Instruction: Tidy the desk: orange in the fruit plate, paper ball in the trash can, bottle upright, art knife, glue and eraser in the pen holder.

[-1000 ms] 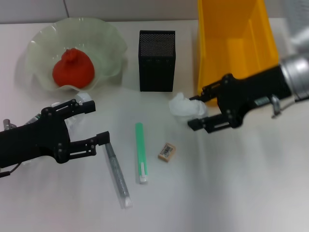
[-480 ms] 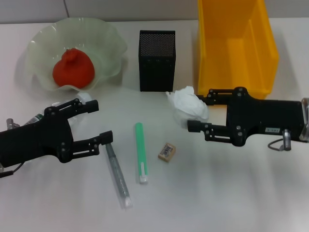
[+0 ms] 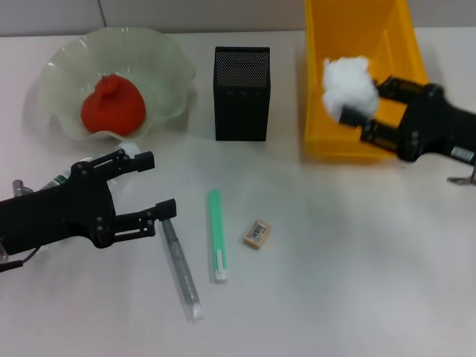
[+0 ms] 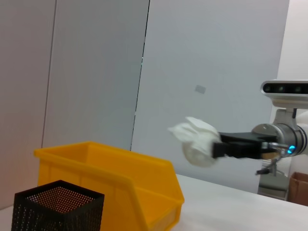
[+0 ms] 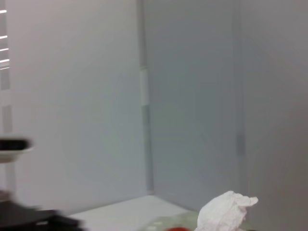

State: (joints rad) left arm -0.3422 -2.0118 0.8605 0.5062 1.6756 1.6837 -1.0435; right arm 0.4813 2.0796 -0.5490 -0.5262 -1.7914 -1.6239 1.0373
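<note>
My right gripper (image 3: 368,108) is shut on the white paper ball (image 3: 348,86) and holds it in the air over the yellow trash can (image 3: 326,130). The left wrist view shows the paper ball (image 4: 196,142) above the trash can (image 4: 110,178) too. The orange (image 3: 111,105) lies in the pale green fruit plate (image 3: 167,74). My left gripper (image 3: 158,184) is open, low over the lying bottle (image 3: 128,152), which its arm mostly hides. The tan eraser (image 3: 257,233) lies on the table in front of the black mesh pen holder (image 3: 242,93).
A green stick (image 3: 216,234) and a grey tube (image 3: 181,268) lie side by side left of the eraser; I cannot tell which is the art knife and which the glue. The pen holder (image 4: 57,207) stands between plate and trash can.
My right gripper has lifted the paper ball off the table in front of the trash can and carried it back and right, over the can. The left arm has barely moved.
</note>
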